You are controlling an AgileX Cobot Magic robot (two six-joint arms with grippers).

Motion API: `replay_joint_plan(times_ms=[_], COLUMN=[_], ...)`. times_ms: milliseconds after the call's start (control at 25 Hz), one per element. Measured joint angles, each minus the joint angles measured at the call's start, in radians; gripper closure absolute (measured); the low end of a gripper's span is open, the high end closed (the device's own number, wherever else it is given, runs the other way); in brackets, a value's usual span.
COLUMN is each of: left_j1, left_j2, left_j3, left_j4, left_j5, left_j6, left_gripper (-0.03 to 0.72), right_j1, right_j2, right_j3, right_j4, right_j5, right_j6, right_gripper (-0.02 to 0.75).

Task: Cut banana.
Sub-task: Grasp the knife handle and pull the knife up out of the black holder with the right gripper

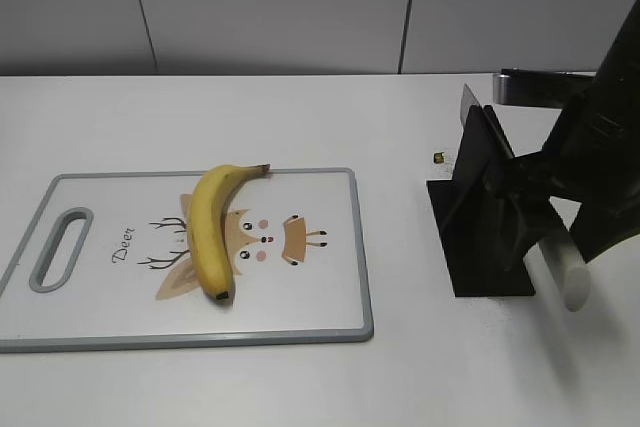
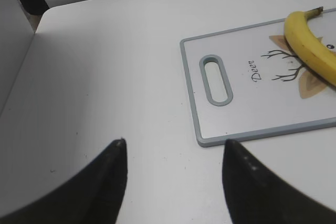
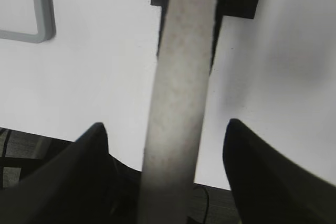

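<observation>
Right now my right gripper [image 3: 165, 140] has its fingers spread wide around a pale knife handle [image 1: 562, 265], not pressing it. My left gripper [image 2: 173, 153] hangs open over bare table [image 2: 105, 77]. At two o'clock from my left gripper, the banana [image 1: 212, 227] lies on the cutting board [image 1: 330, 287].

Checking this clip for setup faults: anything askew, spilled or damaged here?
Little stands out. The banana lies whole on the cutting board. One small dark speck sits on the table beside the black knife stand; it is too small to identify.
</observation>
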Motion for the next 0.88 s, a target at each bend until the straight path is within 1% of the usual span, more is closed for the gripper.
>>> replay_joint_plan(times_ms=[80, 200, 360, 400, 880], left_j1=[0.0, 0.0, 0.0, 0.0, 0.0], left_j2=[0.0, 0.0, 0.0, 0.0, 0.0], left_j3=[0.0, 0.0, 0.0, 0.0, 0.0], left_j4=[0.0, 0.0, 0.0, 0.0, 0.0], left_j5=[0.0, 0.0, 0.0, 0.0, 0.0], left_j6=[0.0, 0.0, 0.0, 0.0, 0.0], left_gripper=[0.125, 0.126, 0.126, 0.126, 0.135], right_j1=[0.0, 0.0, 0.0, 0.0, 0.0], right_j2=[0.003, 0.004, 0.004, 0.004, 0.004], right_j3=[0.0, 0.0, 0.0, 0.0, 0.0], right_j4=[-0.006, -0.01, -0.003, -0.004, 0.001], right_j5=[0.0, 0.005, 0.012, 0.013, 0.009], right_j6=[0.0, 0.0, 0.005, 0.016, 0.022], right_gripper=[0.237, 0.332, 0.558, 0.568, 0.57])
